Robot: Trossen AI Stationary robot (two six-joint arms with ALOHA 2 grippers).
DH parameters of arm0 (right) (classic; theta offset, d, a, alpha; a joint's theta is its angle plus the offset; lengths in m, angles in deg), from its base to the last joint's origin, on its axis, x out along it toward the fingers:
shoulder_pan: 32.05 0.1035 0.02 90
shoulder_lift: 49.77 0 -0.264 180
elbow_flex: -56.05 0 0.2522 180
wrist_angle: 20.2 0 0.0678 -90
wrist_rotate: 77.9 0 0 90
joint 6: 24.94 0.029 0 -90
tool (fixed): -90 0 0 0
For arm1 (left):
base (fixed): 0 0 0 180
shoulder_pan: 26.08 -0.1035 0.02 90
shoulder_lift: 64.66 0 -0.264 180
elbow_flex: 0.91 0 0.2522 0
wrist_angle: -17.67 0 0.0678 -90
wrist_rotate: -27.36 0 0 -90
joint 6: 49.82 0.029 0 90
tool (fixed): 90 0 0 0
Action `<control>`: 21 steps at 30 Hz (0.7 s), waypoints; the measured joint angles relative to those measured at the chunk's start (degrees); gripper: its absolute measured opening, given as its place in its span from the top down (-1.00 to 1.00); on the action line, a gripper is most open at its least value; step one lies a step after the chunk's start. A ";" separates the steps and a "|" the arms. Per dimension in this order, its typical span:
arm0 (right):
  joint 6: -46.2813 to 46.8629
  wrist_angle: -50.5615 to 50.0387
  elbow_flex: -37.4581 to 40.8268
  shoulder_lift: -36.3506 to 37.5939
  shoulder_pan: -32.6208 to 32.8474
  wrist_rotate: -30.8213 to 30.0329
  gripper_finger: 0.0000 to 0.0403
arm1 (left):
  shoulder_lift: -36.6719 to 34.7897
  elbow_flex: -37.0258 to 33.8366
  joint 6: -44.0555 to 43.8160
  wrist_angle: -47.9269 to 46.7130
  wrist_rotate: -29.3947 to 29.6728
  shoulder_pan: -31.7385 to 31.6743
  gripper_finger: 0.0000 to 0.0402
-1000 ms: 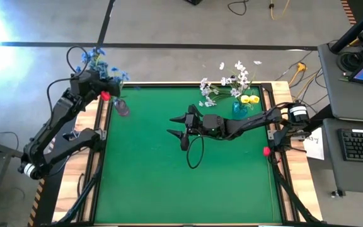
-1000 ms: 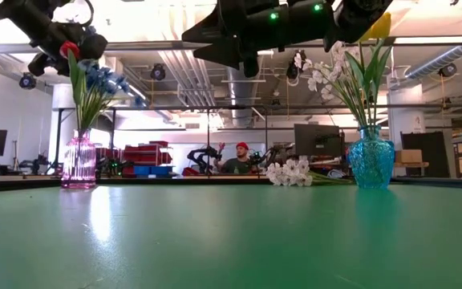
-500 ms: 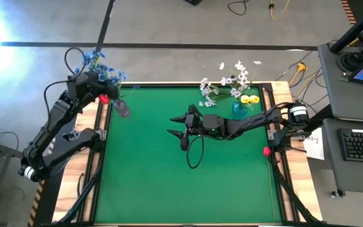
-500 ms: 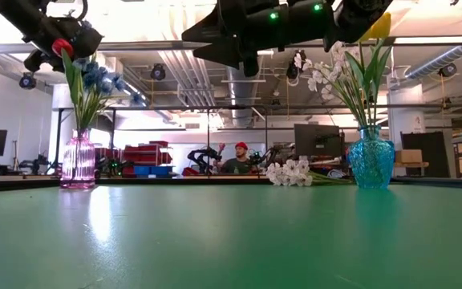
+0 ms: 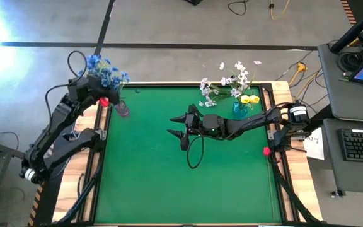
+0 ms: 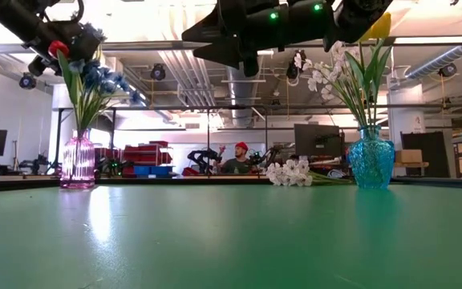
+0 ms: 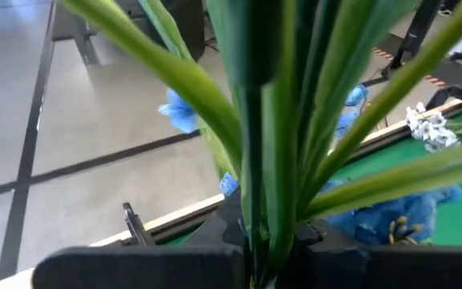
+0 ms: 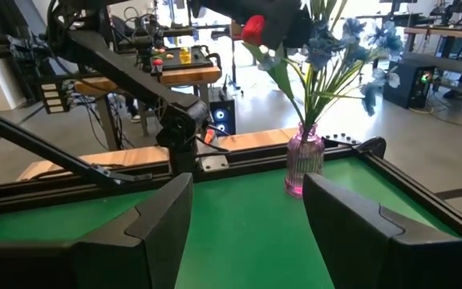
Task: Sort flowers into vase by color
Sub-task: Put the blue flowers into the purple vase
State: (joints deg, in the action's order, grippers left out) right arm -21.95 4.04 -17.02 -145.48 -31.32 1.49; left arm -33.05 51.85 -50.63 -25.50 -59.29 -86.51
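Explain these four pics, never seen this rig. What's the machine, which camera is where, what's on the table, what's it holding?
It's a robot with two dark arms at a green table. One picture looks straight down, one sits at table-top height, and one camera rides on each wrist. The left gripper is over the pink vase at the table's far left corner, shut on the green stems of a bunch with blue flowers and a red tulip. The right gripper hangs open above mid-table, holding nothing. At the far right corner, a blue vase holds white blossoms and a yellow tulip; more white blossoms lie beside it.
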 joint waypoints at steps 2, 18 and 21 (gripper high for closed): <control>0.00 0.00 0.00 0.00 0.00 0.00 -0.13 | -0.79 -0.36 0.21 0.09 0.00 0.00 0.98; 0.00 0.06 0.00 0.00 0.00 -0.04 -0.13 | -7.08 -6.82 -2.71 3.23 0.11 0.00 0.98; 0.00 0.37 0.00 0.00 0.00 -0.04 -0.13 | -7.04 -6.99 -2.72 3.26 0.11 0.00 0.98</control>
State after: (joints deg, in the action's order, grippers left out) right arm -21.95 4.41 -17.02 -145.48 -31.32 1.44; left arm -40.08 44.86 -53.35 -22.24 -59.18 -86.51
